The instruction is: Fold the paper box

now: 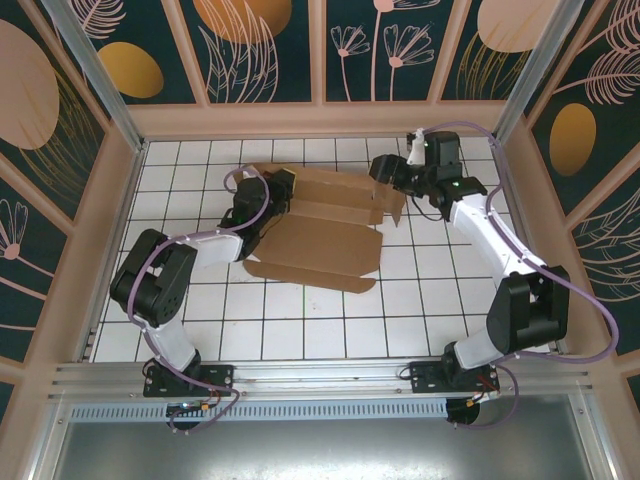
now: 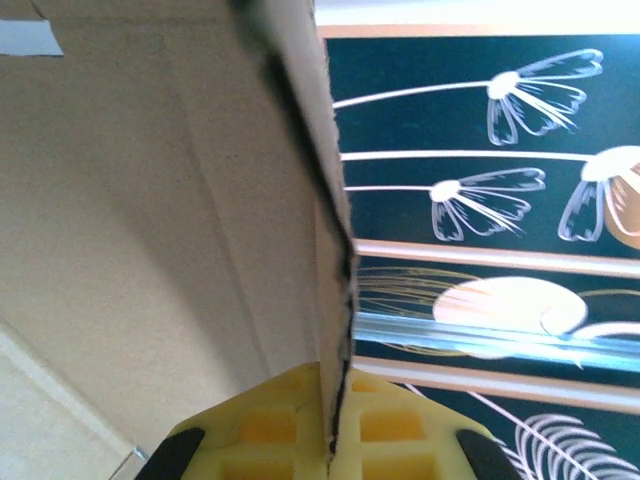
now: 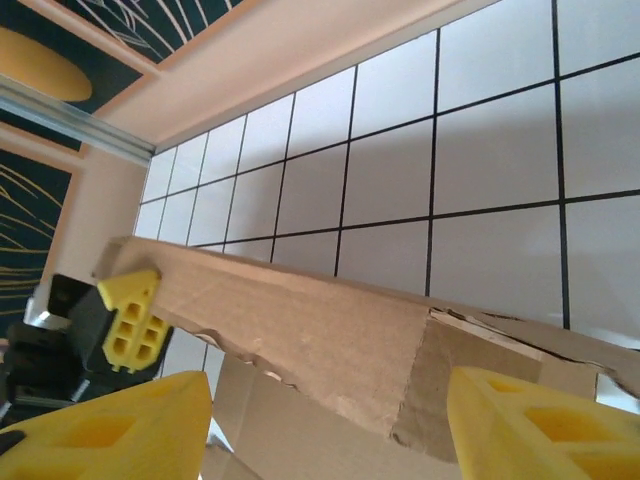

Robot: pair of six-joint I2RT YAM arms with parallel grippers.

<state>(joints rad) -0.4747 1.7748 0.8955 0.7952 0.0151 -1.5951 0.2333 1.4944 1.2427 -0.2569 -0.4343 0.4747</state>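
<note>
Brown cardboard paper box (image 1: 320, 245) lay partly folded; I saw left gripper (image 2: 333, 405) clamped on its wall, right gripper (image 3: 330, 410) spread open astride it.

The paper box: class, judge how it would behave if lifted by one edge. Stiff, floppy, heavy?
Probably light: the left tool, shut on one edge, holds a panel of the paper box raised. Likely stiff within panels but hinging at creases; its flaps sit at different angles. The ragged edge by the right tool suggests easy tearing.
</note>
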